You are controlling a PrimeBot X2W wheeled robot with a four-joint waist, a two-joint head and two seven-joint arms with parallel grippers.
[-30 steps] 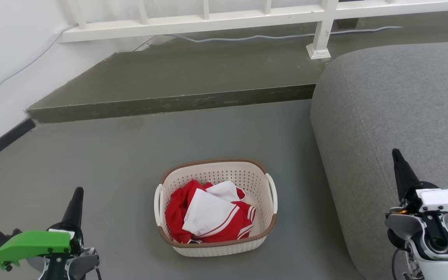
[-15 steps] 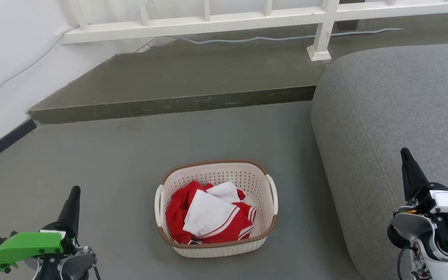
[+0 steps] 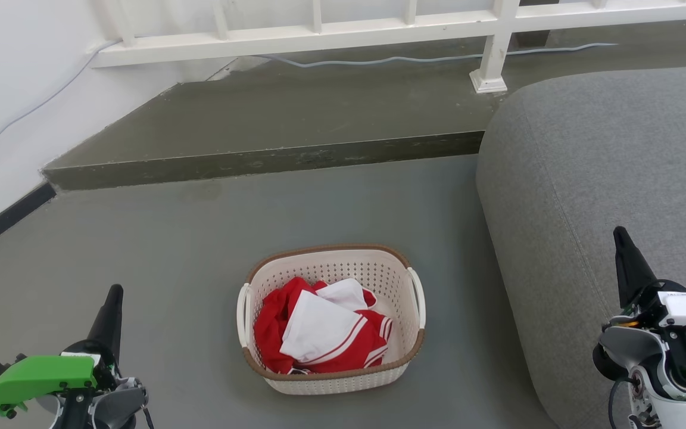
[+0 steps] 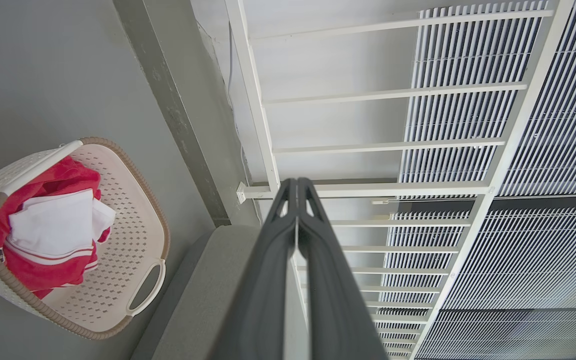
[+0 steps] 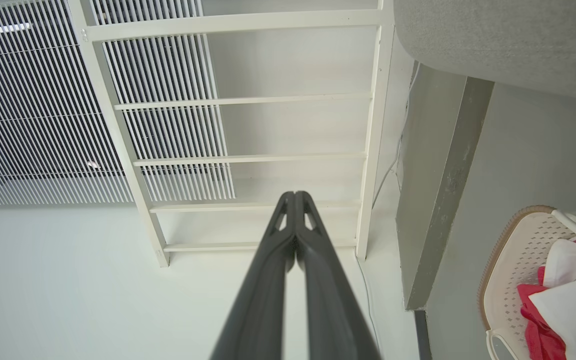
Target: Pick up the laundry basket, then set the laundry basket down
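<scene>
- Finding the laundry basket (image 3: 343, 381) in the head view, sitting upright on the grey floor (image 3: 188, 238), mouth up, with red and white clothes (image 3: 319, 333) bunched inside.
- Seeing both arms there too: left gripper (image 3: 115, 292) low at the left, well apart from the basket; right gripper (image 3: 619, 232) at the right, hanging over the grey sofa (image 3: 605, 179).
- Getting the finger detail from the wrist views instead: left gripper (image 4: 296, 182) and right gripper (image 5: 294, 194) each pressing two dark fingers together along their length, clenched on nothing.
- Catching the basket (image 4: 133, 235) nearly whole in the left wrist view, its right handle (image 4: 145, 290) standing as an open loop just beside the sofa (image 4: 203, 285); catching a corner of the basket (image 5: 510, 265) at the lower right edge of the right wrist view.
- Taking in a louvred grille (image 4: 518, 250) beyond the white railing (image 4: 258, 100) through the wrist views.
- Pointing the left handle (image 3: 239, 316) and right handle (image 3: 420, 298) toward the robot's own left and right, brown rim ends facing toward and away from the robot; not being able to tell the long axis, the head view foreshortening the shape.
- Leaving bare floor open on the basket's left and ahead as far as the raised step (image 3: 259, 158); leaving a narrower strip of floor between the right handle and the sofa's rounded edge.
</scene>
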